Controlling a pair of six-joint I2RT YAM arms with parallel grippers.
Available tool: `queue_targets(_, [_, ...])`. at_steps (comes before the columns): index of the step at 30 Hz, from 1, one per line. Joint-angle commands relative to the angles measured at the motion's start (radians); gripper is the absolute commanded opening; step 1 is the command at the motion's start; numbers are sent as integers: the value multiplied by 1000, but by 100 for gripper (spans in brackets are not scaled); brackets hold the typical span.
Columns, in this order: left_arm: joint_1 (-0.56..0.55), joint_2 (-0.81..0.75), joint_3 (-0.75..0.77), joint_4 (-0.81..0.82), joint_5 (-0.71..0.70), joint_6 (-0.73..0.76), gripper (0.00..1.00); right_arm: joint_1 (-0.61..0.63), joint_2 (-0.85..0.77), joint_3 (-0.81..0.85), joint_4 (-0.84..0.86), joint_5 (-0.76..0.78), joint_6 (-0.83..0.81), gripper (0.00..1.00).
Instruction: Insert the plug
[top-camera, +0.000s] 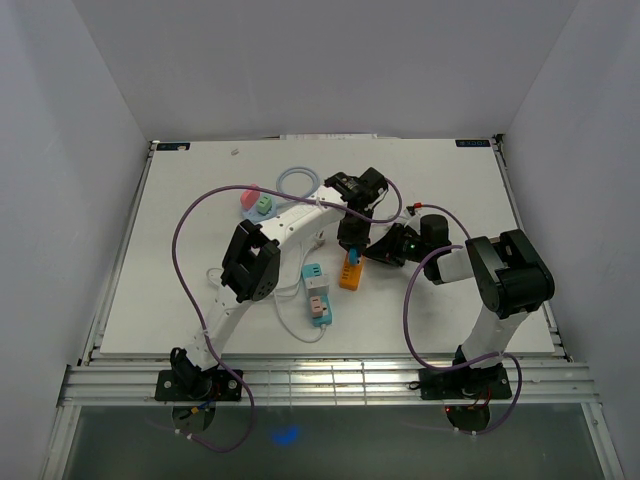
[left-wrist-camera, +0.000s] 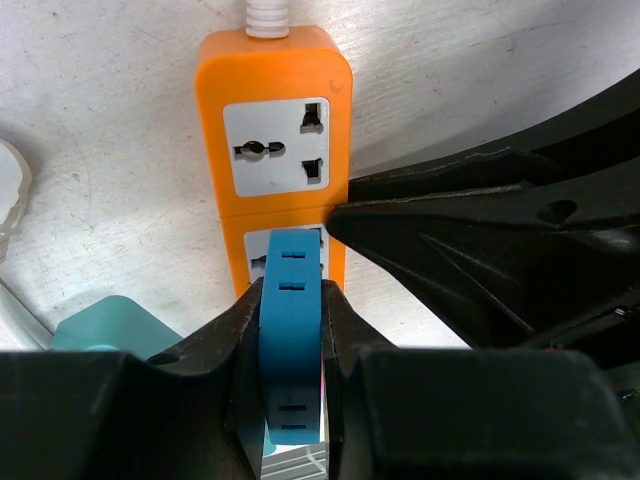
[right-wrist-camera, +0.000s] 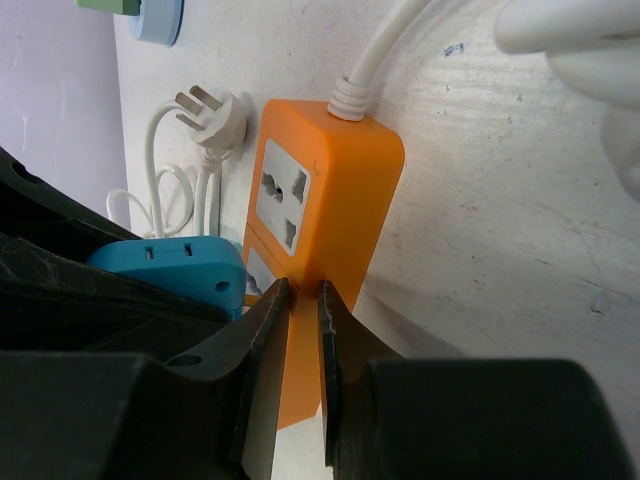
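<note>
We see the blue plug (left-wrist-camera: 291, 330) clamped between the closed fingers of the left gripper (left-wrist-camera: 292, 300), standing upright on the orange power strip (left-wrist-camera: 275, 130). It sits at a socket farther from the white cord (right-wrist-camera: 380, 50), while the socket beside the cord lies uncovered. We cannot tell whether the prongs are seated, since the plug body hides them. From above, the strip lies near the middle of the table (top-camera: 500, 200), with the plug a blue patch over it. The right gripper (right-wrist-camera: 300, 300) reaches in from the right with its fingers drawn nearly together, leaving a thin slit. Its tips meet the strip's right edge beside the plug, and we cannot tell whether they pinch anything. Just left of the strip lie a white plug (right-wrist-camera: 215, 115) with bare prongs and a second strip (top-camera: 317, 295) in teal and pink. Farther left and farther back sit a pink and green block (top-camera: 257, 203) and a pale cable loop (top-camera: 300, 180).
</note>
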Motion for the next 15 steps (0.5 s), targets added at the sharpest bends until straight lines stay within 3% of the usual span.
queue_targets(1, [-11,-52,2,94,69,-35,0,30,27,-2,14,34,-20,21])
queue_targets(10, [-11,-50,1,110,79,-58,0,36,19,-1,1,48,-24,21])
queue_targets(15, [-10,-50,-11,84,15,-53,0,36,12,-2,-5,51,-30,21])
